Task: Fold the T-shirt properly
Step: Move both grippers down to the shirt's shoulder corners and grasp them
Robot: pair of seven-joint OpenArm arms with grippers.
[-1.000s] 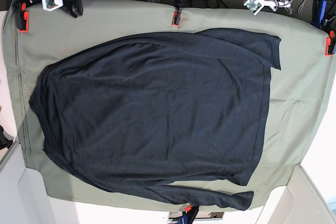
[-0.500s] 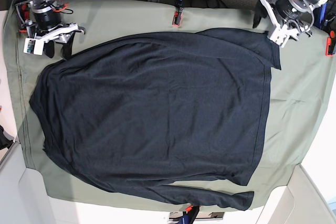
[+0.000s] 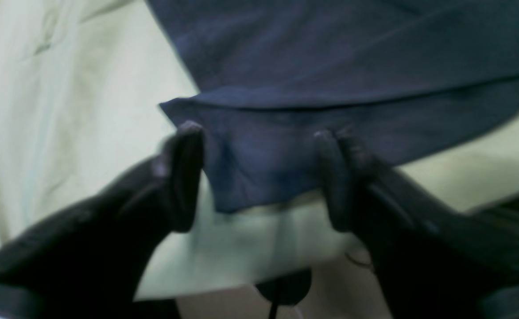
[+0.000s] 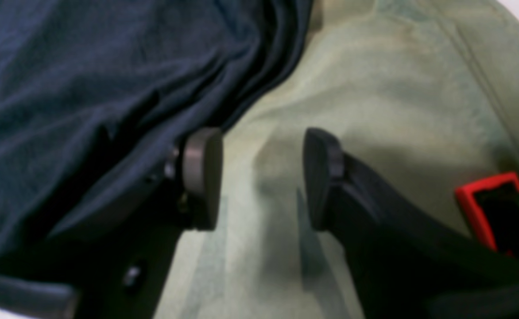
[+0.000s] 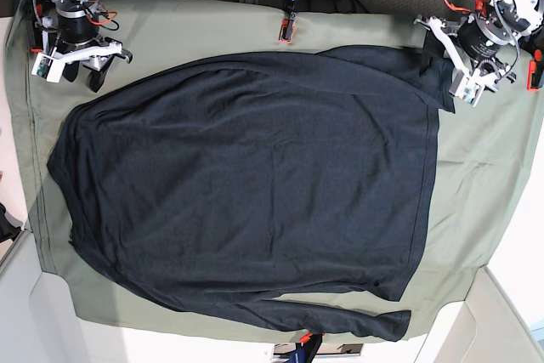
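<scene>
The T-shirt [image 5: 255,176] lies spread flat and dark navy on the sage-green cloth, one sleeve along its near edge. My left gripper [image 5: 452,72] is at the shirt's far right corner. In the left wrist view it [image 3: 259,137] stands open, its fingertips [image 3: 189,133] astride a folded corner of the shirt [image 3: 259,168], not closed on it. My right gripper [image 5: 87,74] is at the far left corner. In the right wrist view it [image 4: 261,177] is open over bare green cloth, its left pad [image 4: 202,177] against the shirt's edge [image 4: 109,110].
The green cloth [image 5: 484,176] covers the table and is pinned by red clamps at the far edge [image 5: 285,31], the right side [image 5: 534,72] and the near edge [image 5: 308,339]. A red clamp [image 4: 485,199] sits just left of my right gripper. White table corners show below.
Both arms have come down from the far edge to the shirt's far corners. Both grippers have opened wider. The shirt has not moved.
</scene>
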